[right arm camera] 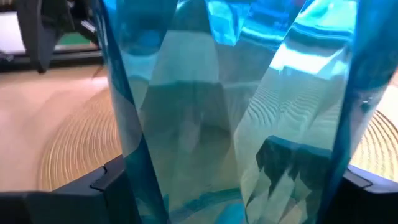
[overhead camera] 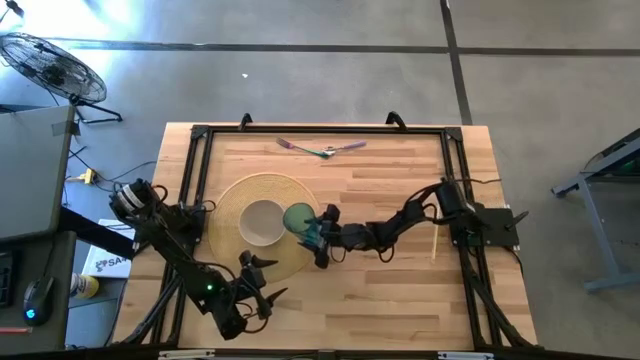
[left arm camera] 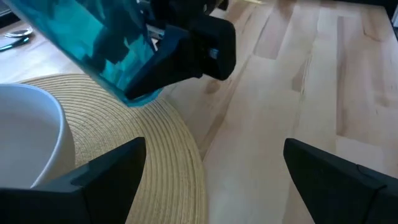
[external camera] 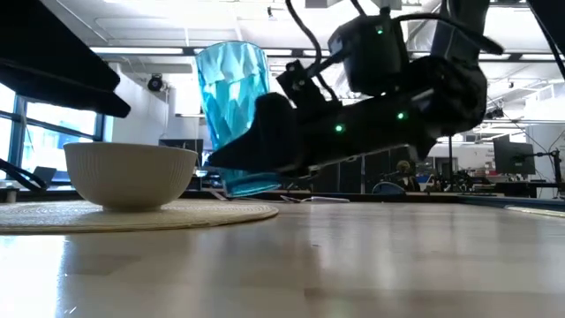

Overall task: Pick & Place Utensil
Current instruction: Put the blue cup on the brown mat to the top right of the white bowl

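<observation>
High view: the wooden bench (overhead camera: 400, 260) has a black frame around its edge.
Mat: a round woven mat (overhead camera: 235, 200) lies on the left half of the bench.
Bowl: a white bowl (overhead camera: 263, 222) sits on the mat, near its middle.
Cup: a blue see-through cup (overhead camera: 298, 218) is just beside the bowl, at the mat's right side.
Right gripper (overhead camera: 318, 238): its jaws are closed around the blue cup and hold it.
Low view of the cup: the cup (external camera: 232, 106) is tilted, and its bottom is lifted a little above the mat (external camera: 132, 215).
Right wrist view: the cup (right arm camera: 230, 106) fills almost all of this picture, with the 2 dark fingers (right arm camera: 109, 180) on its sides.
Left gripper (overhead camera: 262, 280): it waits near the front edge of the bench, just past the mat's rim, and its jaws are wide with nothing in them.
Left wrist view: the 2 dark fingers (left arm camera: 106, 171) stand far apart, and the cup (left arm camera: 99, 43) and bowl (left arm camera: 31, 134) show beyond them.
Utensils: a few utensils (overhead camera: 322, 149) lie together near the back edge of the bench, well apart from both grippers. I cannot tell which kinds they are.
Stick: a thin pale stick (overhead camera: 435, 240) lies on the right side of the bench, near the right arm's base.
Fan: a fan (overhead camera: 50, 65) stands on the floor, off the bench's back left corner.
</observation>
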